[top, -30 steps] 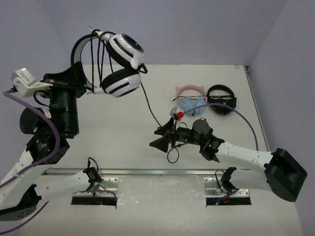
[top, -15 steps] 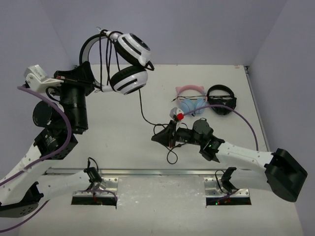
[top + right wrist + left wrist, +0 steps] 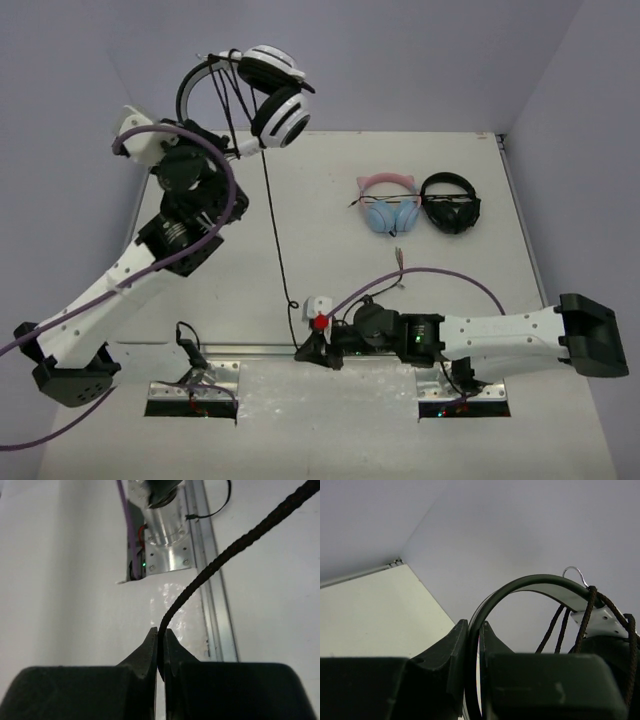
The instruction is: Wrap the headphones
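The headphones (image 3: 275, 95), white with black cushions, hang in the air above the table's far left. My left gripper (image 3: 228, 148) is shut on their headband (image 3: 540, 582), which runs between the jaws (image 3: 474, 627) and arcs up to the right. Some turns of the black cable (image 3: 585, 620) cross the band near the ear cup. From there the cable (image 3: 275, 235) runs down almost straight to the near edge. My right gripper (image 3: 308, 350) is shut on it there, low over the rail. In the right wrist view the cable (image 3: 225, 555) rises from between the closed tips (image 3: 160, 632).
Pink-and-blue cat-ear headphones (image 3: 388, 205) and all-black headphones (image 3: 450, 210) lie side by side at the back right. An aluminium rail (image 3: 250, 350) with both arm bases runs along the near edge. The right arm's purple lead (image 3: 450, 272) loops over the table.
The right gripper has shut on the cable and pulled it left and toward the near rail, drawing it straight. The left arm has swung the headphones farther back and to the right.
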